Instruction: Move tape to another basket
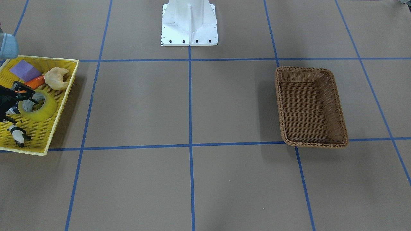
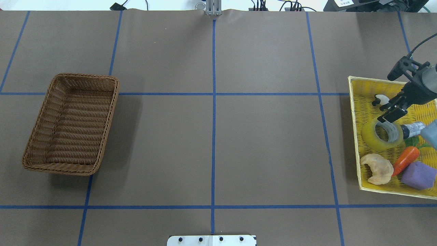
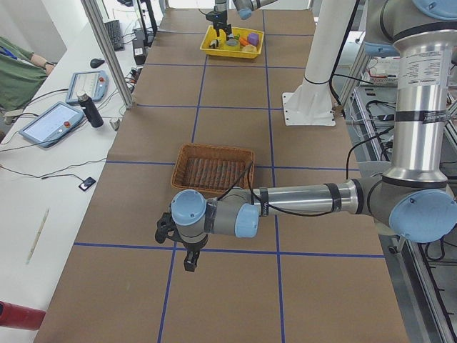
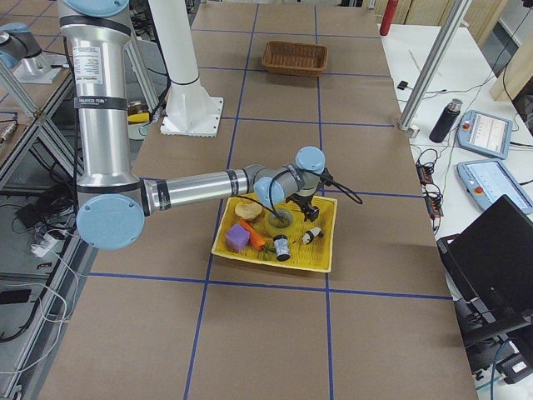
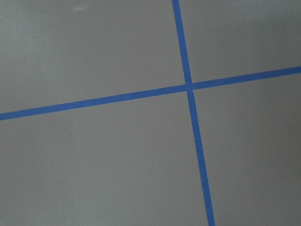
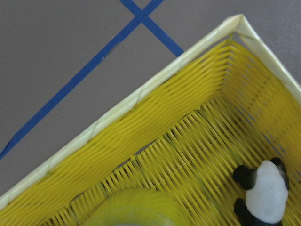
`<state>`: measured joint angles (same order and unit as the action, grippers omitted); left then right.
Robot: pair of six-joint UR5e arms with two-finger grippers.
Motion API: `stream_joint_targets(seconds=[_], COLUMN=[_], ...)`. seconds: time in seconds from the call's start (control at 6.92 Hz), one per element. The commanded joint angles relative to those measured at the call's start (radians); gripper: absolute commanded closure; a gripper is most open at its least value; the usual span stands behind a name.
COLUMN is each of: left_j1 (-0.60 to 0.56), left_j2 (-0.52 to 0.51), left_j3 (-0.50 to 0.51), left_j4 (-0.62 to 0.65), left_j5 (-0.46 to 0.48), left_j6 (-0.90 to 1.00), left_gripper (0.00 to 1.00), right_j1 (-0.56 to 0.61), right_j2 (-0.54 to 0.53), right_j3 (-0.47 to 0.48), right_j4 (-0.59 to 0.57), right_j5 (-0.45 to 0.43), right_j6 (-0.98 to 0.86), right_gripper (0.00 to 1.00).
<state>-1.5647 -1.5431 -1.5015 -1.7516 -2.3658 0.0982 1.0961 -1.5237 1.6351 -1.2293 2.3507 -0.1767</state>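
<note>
The right gripper (image 2: 391, 110), jaws spread, hangs over the rim of the wide roll of translucent yellow packing tape (image 2: 368, 135). The roll lies just beneath it in the flat yellow plastic mesh tray (image 2: 363, 102), on the brown paper-covered table (image 2: 266, 147) gridded with blue tape lines (image 2: 213, 102). The left gripper (image 3: 190, 263) hovers over bare paper well away, the dark brown woven wicker basket (image 3: 213, 169) just beyond it; its jaws are wide open.

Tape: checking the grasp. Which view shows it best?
Overhead exterior: the tape shows nearly whole, core included. Front-facing, the claw overlaps it; side views, tiny; right wrist only its edge; left wrist nothing.
</note>
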Motion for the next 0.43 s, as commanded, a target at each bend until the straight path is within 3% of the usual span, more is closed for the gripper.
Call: stream_joint_targets(seconds=[0.0,0.29], left_j1=[0.000,0.000], left_j2=[-0.002,-0.002], left_j3=[-0.002,-0.002], left_j4=[0.000,0.000], left_j5=[-0.001,-0.003], left_j6=[-0.002,-0.002], left_gripper=[0.02,0.02], right_j1=[-0.008,-0.007], right_j2=[0.016,0.013], right_j3=[-0.043,-0.058], right_j4=[-0.001,-0.004], right_j5=[-0.013,-0.013], right_j6=[-0.043,-0.072], right_gripper=[0.32,0.36])
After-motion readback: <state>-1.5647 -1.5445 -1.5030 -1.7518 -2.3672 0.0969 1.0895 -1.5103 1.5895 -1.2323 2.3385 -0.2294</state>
